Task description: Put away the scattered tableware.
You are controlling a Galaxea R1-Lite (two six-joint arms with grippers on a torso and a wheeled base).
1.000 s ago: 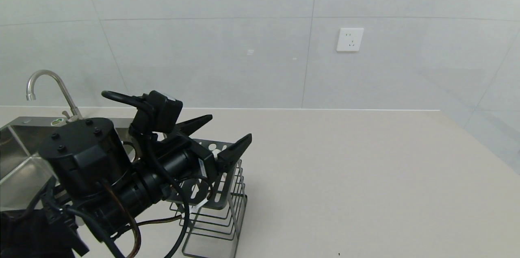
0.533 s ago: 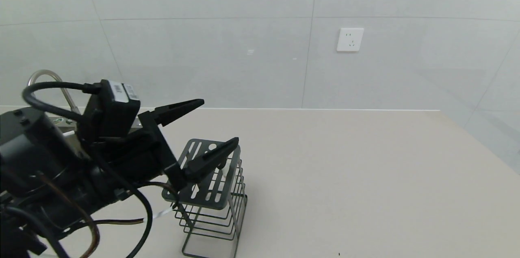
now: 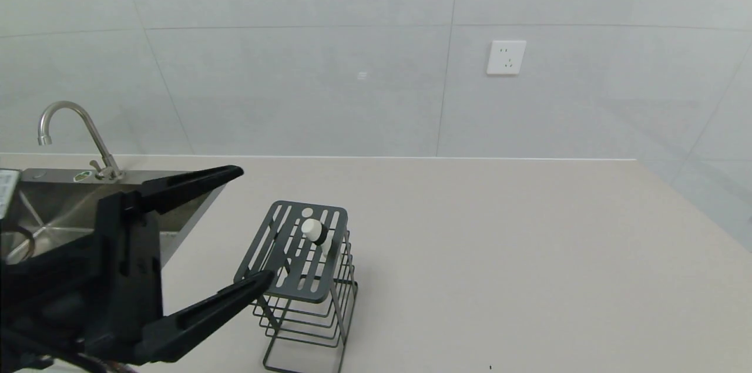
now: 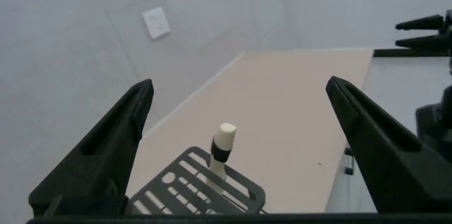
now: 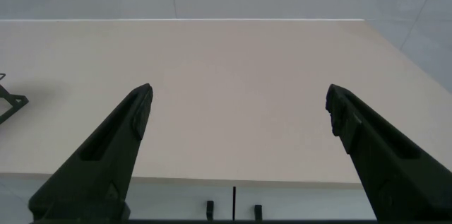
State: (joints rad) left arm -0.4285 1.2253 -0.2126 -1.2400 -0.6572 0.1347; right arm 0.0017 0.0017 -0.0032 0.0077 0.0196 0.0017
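Observation:
A dark metal wire rack [image 3: 294, 279] with a slotted top stands on the beige counter [image 3: 499, 244]. A utensil with a white handle and a black band [image 3: 314, 232] stands upright in one of its slots. My left gripper [image 3: 251, 224] is open and holds nothing; it hangs left of the rack, its lower finger beside the rack's near corner. In the left wrist view the handle [image 4: 224, 139] and rack [image 4: 205, 189] sit between and beyond the left gripper [image 4: 239, 83]. My right gripper [image 5: 238, 91] is open in front of the bare counter, holding nothing.
A steel sink [image 3: 53, 208] with a curved faucet [image 3: 70, 126] lies at the far left. The tiled wall behind carries a white socket [image 3: 506, 57]. Counter right of the rack is free up to its right edge [image 3: 693, 208]. The rack's corner [image 5: 10, 104] shows beside the right gripper.
My left arm has pulled back up and to the left, away from the rack, gripper still open. The white-handled utensil in the rack is now uncovered.

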